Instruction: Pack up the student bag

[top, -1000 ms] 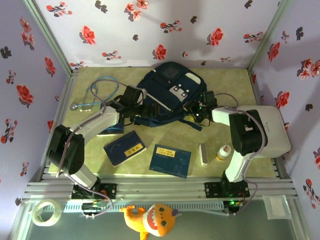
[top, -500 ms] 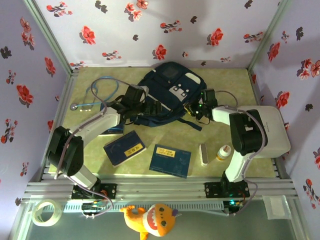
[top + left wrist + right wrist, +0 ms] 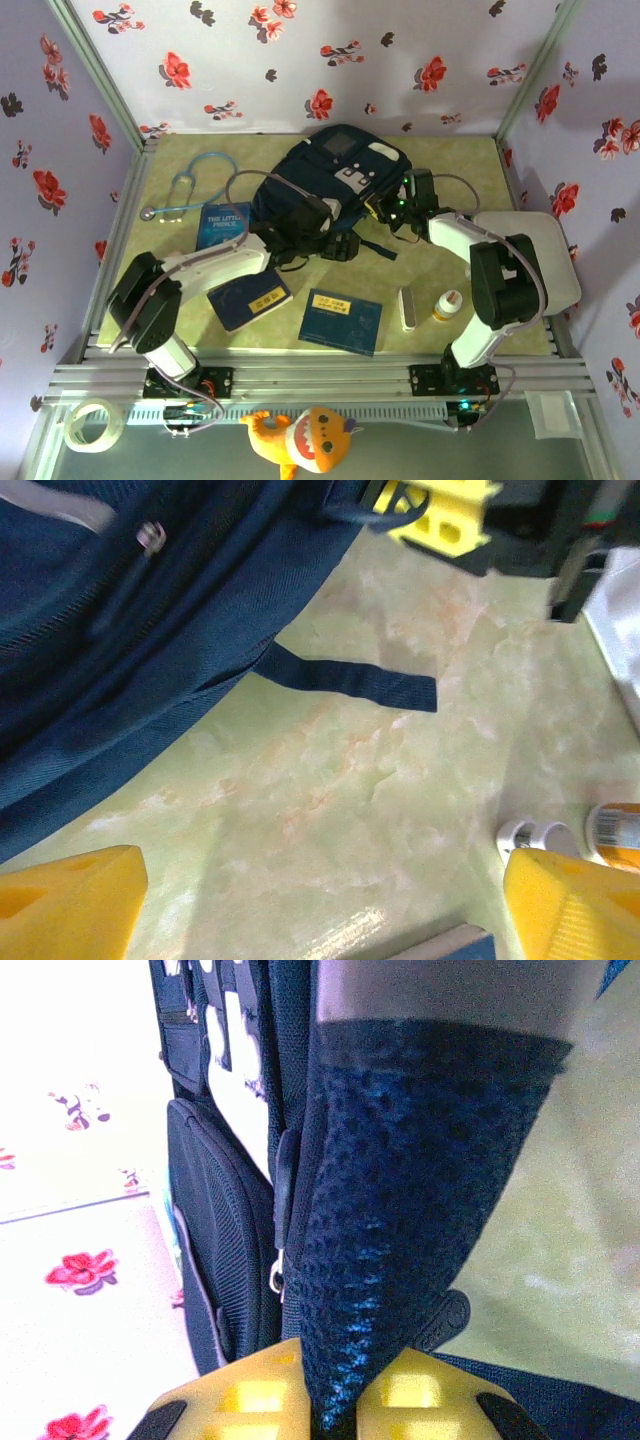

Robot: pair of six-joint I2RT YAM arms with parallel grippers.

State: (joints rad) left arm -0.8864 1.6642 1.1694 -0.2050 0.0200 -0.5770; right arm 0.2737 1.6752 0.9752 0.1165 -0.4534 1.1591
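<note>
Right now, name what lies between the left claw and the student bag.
Left wrist view: bare green tabletop, crossed by a loose dark strap, separates left claw from student bag.

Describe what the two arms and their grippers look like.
Both arms, left arm and right arm, have white links, black joints and thin grey cables looping alongside. The left gripper and right gripper carry blocky yellow fingers with moulded recesses.

— What moved?
— The left gripper slid along the large dark navy fabric backpack, from its left side to its near edge, uncovering a flat blue book.
— And the right gripper?
— It clamped shut on the backpack's blue mesh strap.
</note>
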